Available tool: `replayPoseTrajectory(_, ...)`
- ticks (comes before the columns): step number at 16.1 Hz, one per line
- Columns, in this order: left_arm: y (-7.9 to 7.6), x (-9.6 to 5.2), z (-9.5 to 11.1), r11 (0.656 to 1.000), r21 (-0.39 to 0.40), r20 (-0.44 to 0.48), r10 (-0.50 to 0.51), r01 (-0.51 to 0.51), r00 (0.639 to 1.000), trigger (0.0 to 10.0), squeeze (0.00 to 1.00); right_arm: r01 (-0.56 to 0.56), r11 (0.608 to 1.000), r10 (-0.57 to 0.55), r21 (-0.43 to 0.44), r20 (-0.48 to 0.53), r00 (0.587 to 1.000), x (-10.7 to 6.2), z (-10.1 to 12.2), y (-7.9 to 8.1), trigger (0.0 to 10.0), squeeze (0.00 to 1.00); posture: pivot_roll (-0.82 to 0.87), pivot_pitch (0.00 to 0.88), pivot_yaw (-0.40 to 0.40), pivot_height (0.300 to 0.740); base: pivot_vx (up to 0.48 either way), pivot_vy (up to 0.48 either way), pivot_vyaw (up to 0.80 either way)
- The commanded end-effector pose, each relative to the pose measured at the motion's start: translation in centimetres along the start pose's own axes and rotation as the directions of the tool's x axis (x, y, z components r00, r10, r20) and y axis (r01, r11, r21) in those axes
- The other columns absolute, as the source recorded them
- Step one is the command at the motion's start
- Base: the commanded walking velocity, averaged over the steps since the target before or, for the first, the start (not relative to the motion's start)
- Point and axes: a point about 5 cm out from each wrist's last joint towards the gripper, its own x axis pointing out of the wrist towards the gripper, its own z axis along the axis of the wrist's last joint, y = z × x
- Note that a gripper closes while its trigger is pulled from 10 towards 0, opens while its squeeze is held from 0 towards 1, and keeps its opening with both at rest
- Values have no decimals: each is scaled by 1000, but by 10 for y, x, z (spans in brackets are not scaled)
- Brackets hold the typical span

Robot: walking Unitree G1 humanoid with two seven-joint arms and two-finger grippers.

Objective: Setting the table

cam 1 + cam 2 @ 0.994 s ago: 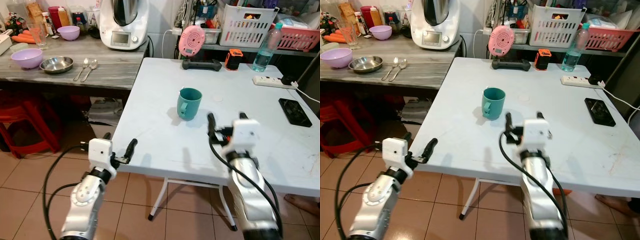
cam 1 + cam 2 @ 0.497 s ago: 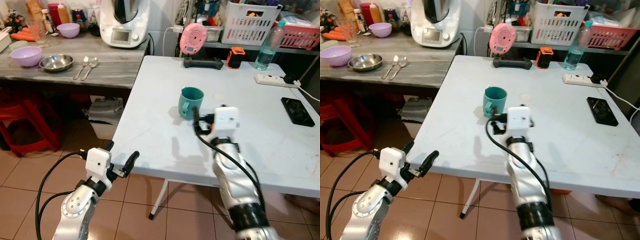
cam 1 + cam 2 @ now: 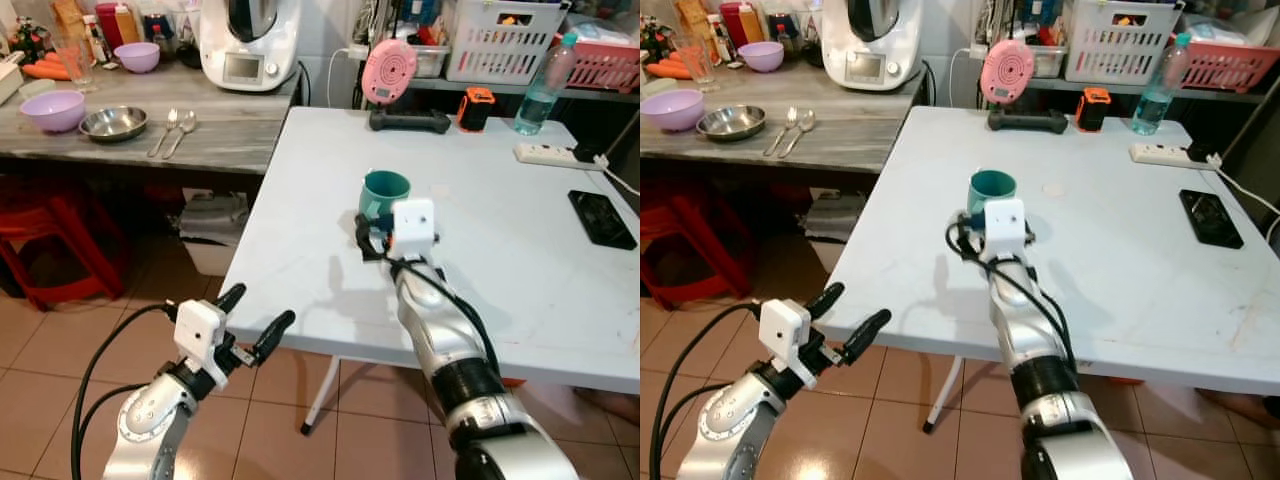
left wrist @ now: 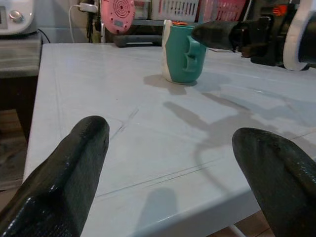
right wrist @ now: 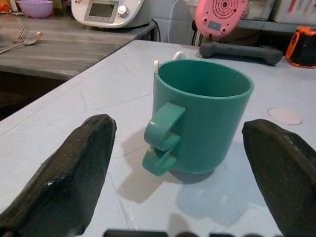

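A teal mug (image 5: 202, 116) stands upright on the white table (image 3: 520, 260), not far from the table's front-left part and well apart from the things at the far edge. The mug is of plain plastic-like material, teal with a white part on its side, with a round open mouth and an inside that looks empty. Its handle (image 5: 162, 140) has a double loop shape, two rings one above the other, and it points toward the robot. The side of the mug turned away from the handle shows a white patch in the left wrist view.

The right gripper (image 5: 182, 168) is over the table just in front of the mug, with its two black fingers (image 5: 74, 173) spread wide, one on each side of the mug, not touching it. The left gripper (image 3: 247, 322) hangs lower, before the front edge of the table, also with the fingers spread apart and holding nothing.

On the grey counter (image 3: 230, 125) to the left lie a steel bowl (image 3: 113, 123), a purple bowl (image 3: 52, 109) and a fork and spoon (image 3: 174, 131).
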Motion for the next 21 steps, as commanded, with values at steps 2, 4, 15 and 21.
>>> replayPoseTrajectory(2, -1, 1, 4, 1000, 10, 3, -9, 9, 1000, 10000, 0, 12, 1000, -12, 17, -4, 1000, 7, 6, -2, 10000, 0, 90, 31, -19, 740, 0, 0, 0)
replayPoseTrajectory(4, -4, 0, 6, 1000, 7, 4, -14, 14, 1000, 10000, 0, 32, 999, -31, 17, -24, 999, 13, 6, -5, 10000, 0, 100, 31, -21, 740, 0, 0, 0)
replayPoseTrajectory(15, -3, -5, 8, 1000, 14, -10, -20, 20, 1000, 10000, 0, 168, 986, -168, 0, -69, 983, 12, -9, -42, 10000, 0, 121, 34, -7, 740, 0, 0, 0)
replayPoseTrajectory(21, 5, -1, 2, 999, 18, -26, 35, -35, 999, 10000, 0, 91, 995, -93, -32, -56, 994, 17, -1, -30, 10000, 0, 127, 28, -8, 740, 0, 0, 0)
